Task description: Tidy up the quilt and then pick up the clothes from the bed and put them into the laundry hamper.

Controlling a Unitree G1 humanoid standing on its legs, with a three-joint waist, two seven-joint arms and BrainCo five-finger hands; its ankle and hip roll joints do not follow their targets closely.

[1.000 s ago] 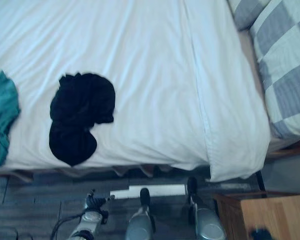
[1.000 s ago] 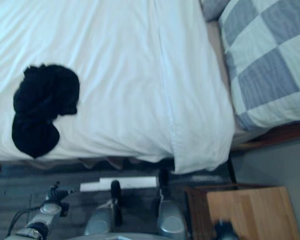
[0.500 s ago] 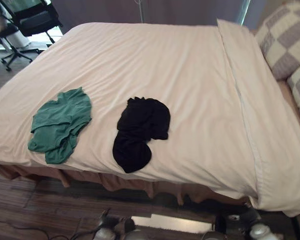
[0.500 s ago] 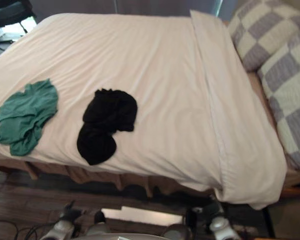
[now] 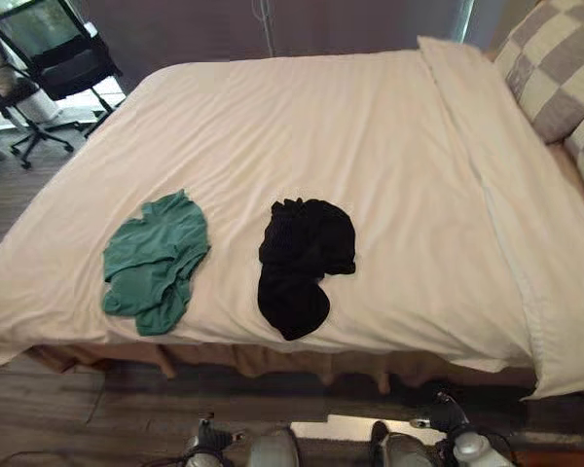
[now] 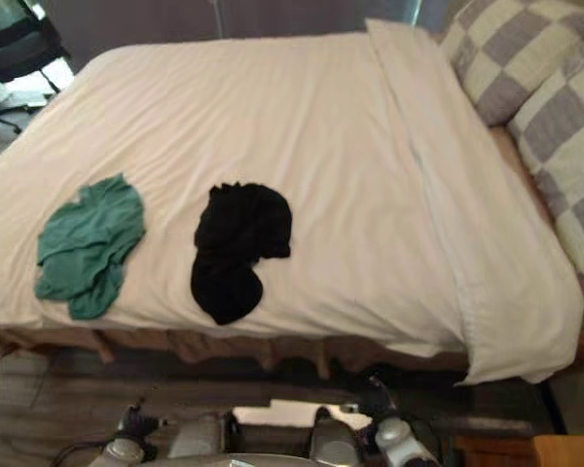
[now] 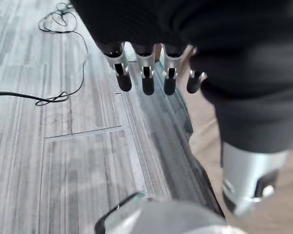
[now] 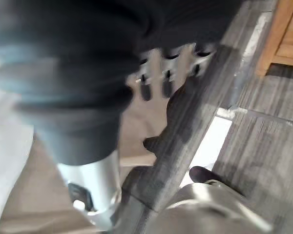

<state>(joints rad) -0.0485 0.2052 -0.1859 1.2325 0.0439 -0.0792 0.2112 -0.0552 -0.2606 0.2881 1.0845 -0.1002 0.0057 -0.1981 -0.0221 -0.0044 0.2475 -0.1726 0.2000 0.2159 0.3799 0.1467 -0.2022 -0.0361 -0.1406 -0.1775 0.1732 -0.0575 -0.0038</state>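
Quilt looks tidy; clothes pickup not yet begun.
Left hand [image 7: 151, 73] low by the floor, fingers relaxed, empty; green garment [image 5: 154, 261] and black garment [image 5: 302, 263] lie on quilt [image 5: 370, 156] near its edge; right hand [image 8: 171, 73] relaxed, empty. Next: reach for a garment.

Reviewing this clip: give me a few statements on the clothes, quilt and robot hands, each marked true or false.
1. The green garment lies on the quilt. True.
2. The black garment sits to the robot's left of the green one. False: it lies to its right.
3. The left robot hand grips the black garment. False: its fingers hang relaxed over the floor.
4. Checked pillows lie at the bed's right end. True.
5. The right robot hand holds nothing. True.
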